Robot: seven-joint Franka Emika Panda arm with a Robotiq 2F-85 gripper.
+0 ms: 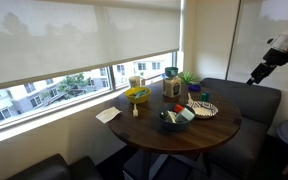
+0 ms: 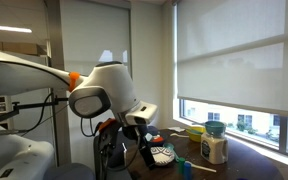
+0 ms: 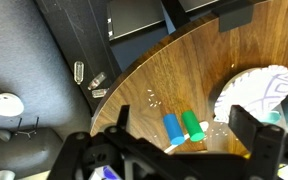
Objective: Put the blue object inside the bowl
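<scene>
In the wrist view a blue cylinder (image 3: 172, 131) lies on the round wooden table (image 3: 174, 75), side by side with a green cylinder (image 3: 192, 126) and over a white stick. My gripper (image 3: 181, 118) is open and empty, high above them, one finger on each side. In an exterior view the arm and gripper (image 1: 257, 74) hang above the dark sofa, off the table's edge. A yellow bowl (image 1: 136, 95) and a dark bowl (image 1: 174, 118) holding some items stand on the table (image 1: 154, 130). The blue cylinder can be made out in the second exterior view.
A patterned plate (image 1: 202, 108) (image 3: 256, 90) lies beside the cylinders. A jar (image 1: 171, 86), a small plant (image 1: 188, 78) and a white napkin (image 1: 107, 115) are also on the table. A dark sofa (image 1: 246, 100) wraps round it under the window.
</scene>
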